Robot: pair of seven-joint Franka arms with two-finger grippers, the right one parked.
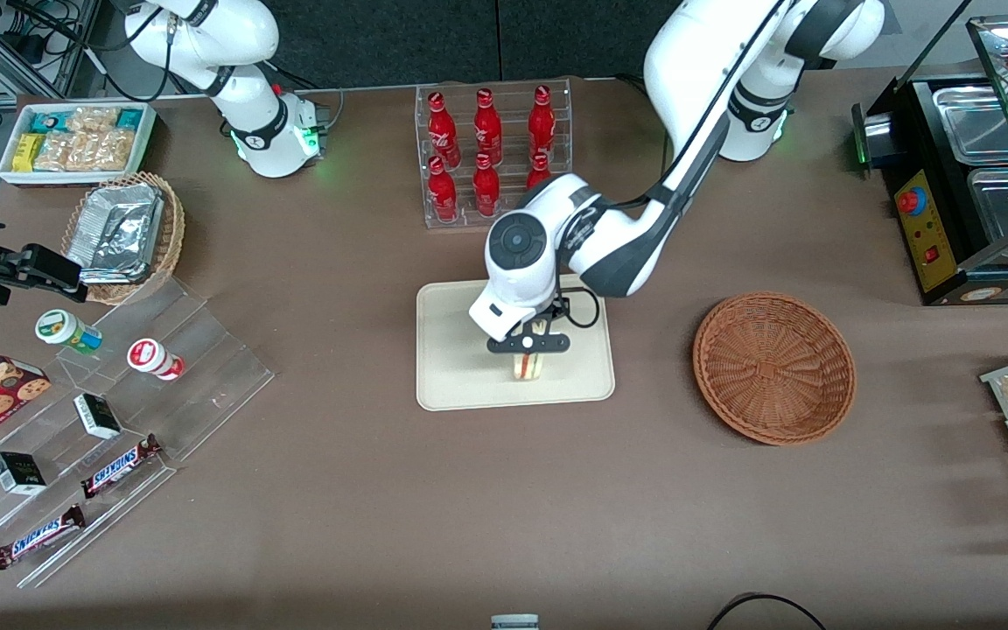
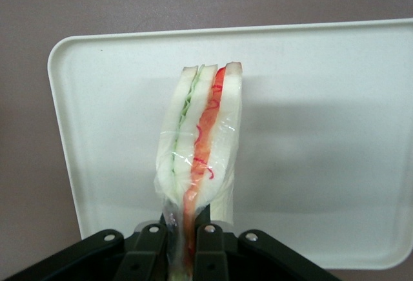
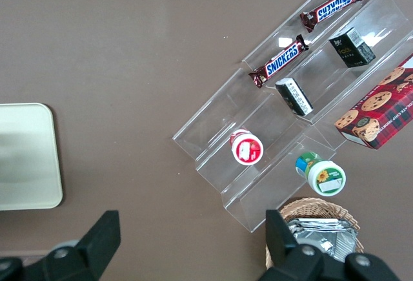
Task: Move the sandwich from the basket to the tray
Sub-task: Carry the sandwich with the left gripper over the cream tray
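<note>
The sandwich (image 1: 528, 366) (image 2: 201, 145), a wrapped wedge of pale bread with red and light green filling, hangs over the cream tray (image 1: 451, 367) (image 2: 310, 132), its tip pointing down at the tray's middle. My left gripper (image 1: 528, 346) (image 2: 187, 245) is shut on the sandwich's edge, the black fingers (image 2: 213, 249) pinching the wrap and bread. I cannot tell whether the sandwich touches the tray floor. The round reddish-brown wicker basket (image 1: 773, 367) sits empty on the table beside the tray, toward the working arm's end.
A clear rack of red bottles (image 1: 491, 153) stands farther from the front camera than the tray. Toward the parked arm's end are a stepped acrylic shelf with snacks (image 1: 93, 420), a tan basket of foil containers (image 1: 123, 232) and a white snack bin (image 1: 75, 140). A black warmer cabinet (image 1: 959, 192) stands at the working arm's end.
</note>
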